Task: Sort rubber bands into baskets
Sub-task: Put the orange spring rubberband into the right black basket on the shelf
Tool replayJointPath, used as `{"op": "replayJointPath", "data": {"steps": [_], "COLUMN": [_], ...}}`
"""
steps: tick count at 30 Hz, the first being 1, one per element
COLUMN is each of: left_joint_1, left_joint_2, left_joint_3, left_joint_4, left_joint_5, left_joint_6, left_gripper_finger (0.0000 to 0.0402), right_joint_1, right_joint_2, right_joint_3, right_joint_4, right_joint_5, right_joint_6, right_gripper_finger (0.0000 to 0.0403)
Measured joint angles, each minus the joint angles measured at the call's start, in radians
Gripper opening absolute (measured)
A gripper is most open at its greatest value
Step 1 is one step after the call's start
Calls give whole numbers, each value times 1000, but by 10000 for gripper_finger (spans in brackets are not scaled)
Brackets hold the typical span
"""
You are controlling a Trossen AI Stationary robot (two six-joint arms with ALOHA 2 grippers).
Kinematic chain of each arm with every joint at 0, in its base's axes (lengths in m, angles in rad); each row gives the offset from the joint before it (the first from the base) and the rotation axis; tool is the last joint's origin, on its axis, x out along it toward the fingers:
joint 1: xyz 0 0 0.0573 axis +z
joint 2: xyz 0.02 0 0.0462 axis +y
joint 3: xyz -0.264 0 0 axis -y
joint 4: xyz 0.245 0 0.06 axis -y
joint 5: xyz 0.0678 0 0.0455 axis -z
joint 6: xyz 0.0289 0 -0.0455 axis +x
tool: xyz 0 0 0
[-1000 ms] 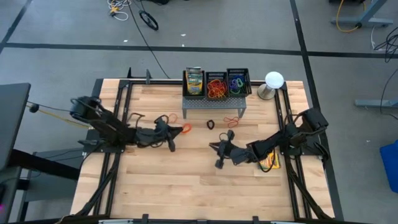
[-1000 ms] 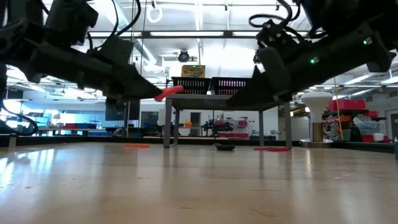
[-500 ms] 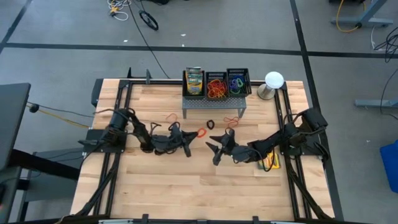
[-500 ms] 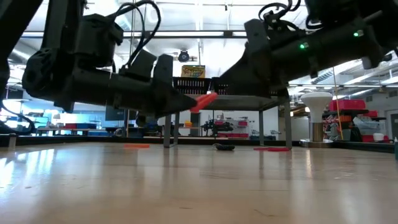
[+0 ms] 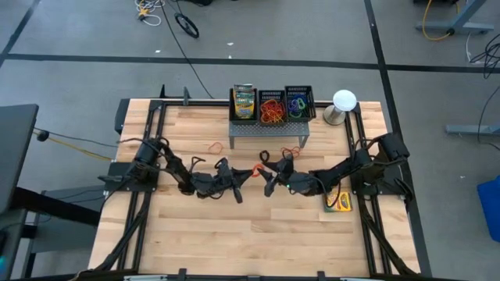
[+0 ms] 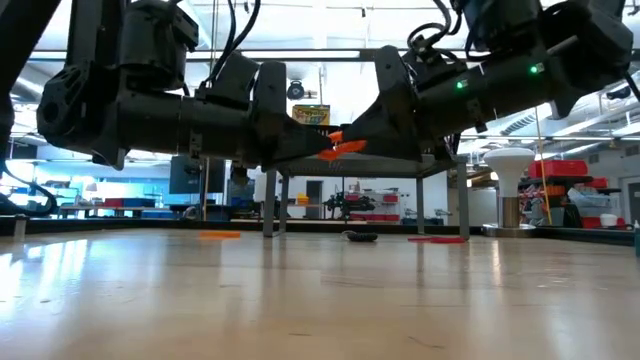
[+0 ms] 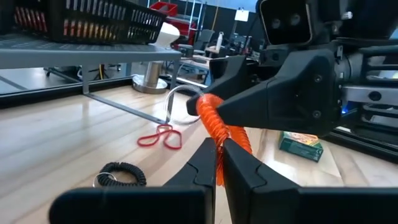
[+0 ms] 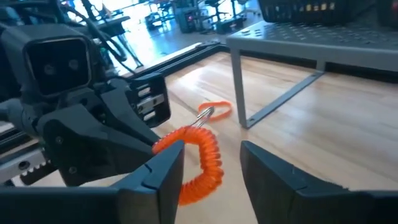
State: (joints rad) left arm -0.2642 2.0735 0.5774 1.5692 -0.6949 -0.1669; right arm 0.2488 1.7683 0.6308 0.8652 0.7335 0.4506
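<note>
Your left gripper [image 7: 216, 163] pinches the orange coil [image 7: 214, 121] above mid-table so the right gripper [image 8: 208, 168] can take it; the right jaws stand parted around it, not yet clenched. Baskets [image 5: 285, 104] wait on the stand [image 5: 267, 129].

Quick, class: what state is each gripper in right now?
Left gripper: shut on the orange coiled band.
Right gripper: open, one finger on each side of that band, not gripping.

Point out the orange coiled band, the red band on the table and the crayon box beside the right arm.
orange coiled band [image 7: 214, 121], left wrist view, upper coil.
red band [image 7: 160, 137], left wrist view, crossing loops.
crayon box [image 5: 339, 203], high view, top face.
</note>
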Motion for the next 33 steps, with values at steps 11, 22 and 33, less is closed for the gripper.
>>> {"op": "replayJointPath", "data": {"steps": [11,22,33], "left_joint_1": [2,2,25], "left_joint_2": [-5,-285,-379], "left_joint_3": [-20,-279,-411], "left_joint_4": [-2,-4,-75], "left_joint_5": [-46,-44,-36], "left_joint_6": [39,26,85], "left_gripper_finger": [61,157,135], "right_joint_1": [31,53,-243], "right_joint_2": [0,-242,-610], "right_joint_3": [0,0,233], "right_joint_4": [13,-92,-848], "right_joint_5": [9,200,345], "right_joint_6": [-188,-527,-510], "right_gripper_finger": [19,23,22]}}
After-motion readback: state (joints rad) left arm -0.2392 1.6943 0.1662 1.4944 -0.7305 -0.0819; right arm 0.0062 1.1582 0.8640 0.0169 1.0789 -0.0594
